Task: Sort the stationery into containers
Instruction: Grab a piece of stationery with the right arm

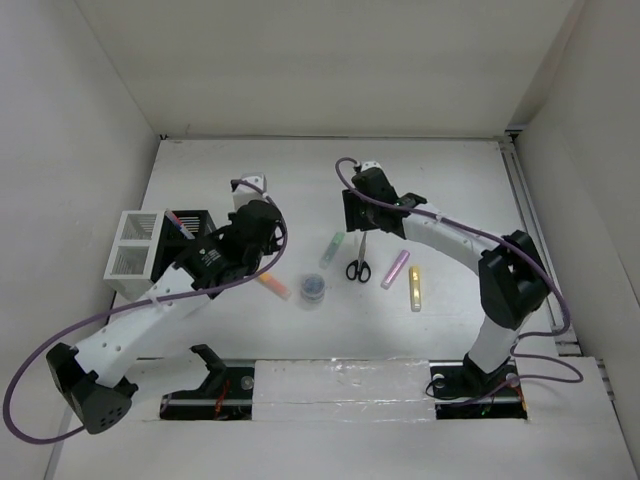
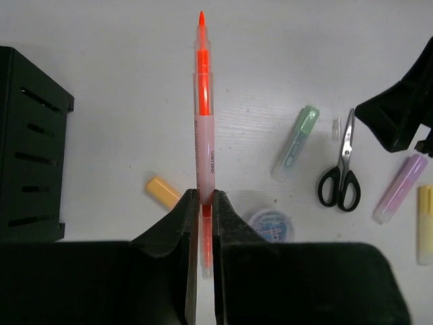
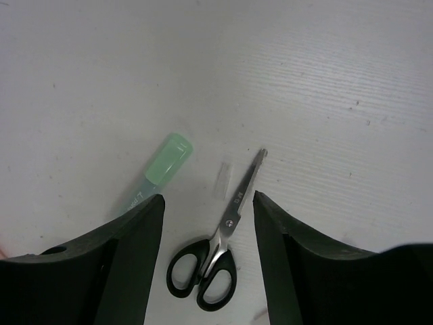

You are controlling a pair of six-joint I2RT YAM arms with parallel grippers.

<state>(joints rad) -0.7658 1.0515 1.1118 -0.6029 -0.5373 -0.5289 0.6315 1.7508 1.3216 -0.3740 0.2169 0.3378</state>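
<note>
The left tool (image 2: pixel 203 196) was pressed together on an orange pen (image 2: pixel 203 122), pinching it near one end so most of the barrel jutted out over the table (image 2: pixel 122 81). The pen looked light, stiff and smooth, so it would probably swivel in so narrow a pinch if its tip caught a slat. The right tool (image 3: pixel 208 203) stood spread, one finger on either side of the scissors (image 3: pixel 220 237), which lay flat and shut. Thin steel flat on the table gives little to get under. The best hold looked to be across the blades by the pivot, or on the thicker black handles.

Only the top view showed both the black holder (image 1: pixel 190 228) and white organiser (image 1: pixel 132 255) with the left arm just beside them. The left wrist view alone showed the pinch. The right wrist view showed the green highlighter (image 3: pixel 159 169) passing behind one finger, and a small clear cap (image 3: pixel 221 179) beside the blades.
</note>
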